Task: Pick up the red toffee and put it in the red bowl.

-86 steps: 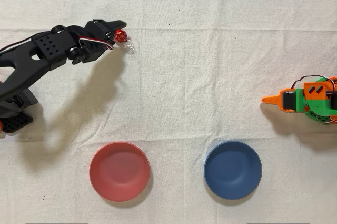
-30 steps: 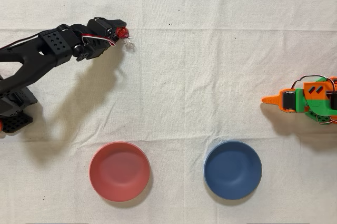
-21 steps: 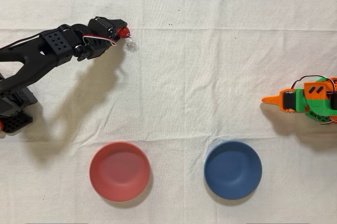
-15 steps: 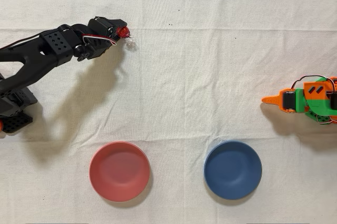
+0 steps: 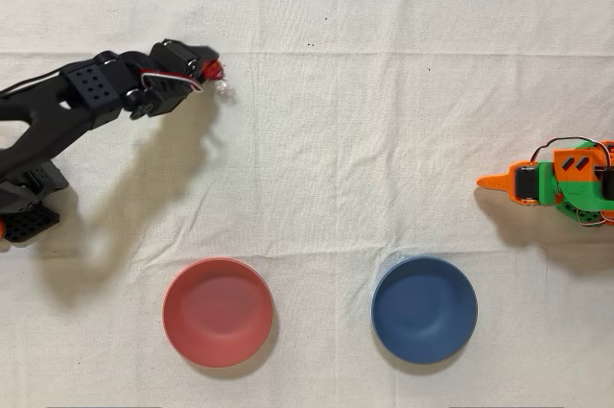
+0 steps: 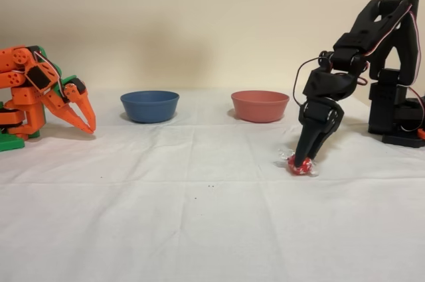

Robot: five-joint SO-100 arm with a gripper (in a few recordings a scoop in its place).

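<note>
Grasping the red toffee on the cloth, lift not yet made

My gripper [image 6: 303,160] points down with its tips closed narrow around the red toffee [image 6: 300,166]; candy sits on the tablecloth [image 5: 384,139] far left in the overhead view, well apart from the red bowl [image 5: 218,312] at near left; pinch the foil ball, not the crinkly ends; lift straight up, then carry over the rim; blue bowl [image 5: 424,309] is wrong target.

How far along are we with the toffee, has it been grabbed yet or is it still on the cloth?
Done: the gripper has reached the red toffee and its fingertips are closed around it. In hand: the grasp itself; in the fixed view the toffee sits low, at the white cloth, not clearly lifted. Left: raise it, carry it to the red bowl, which is empty, and release.
</note>
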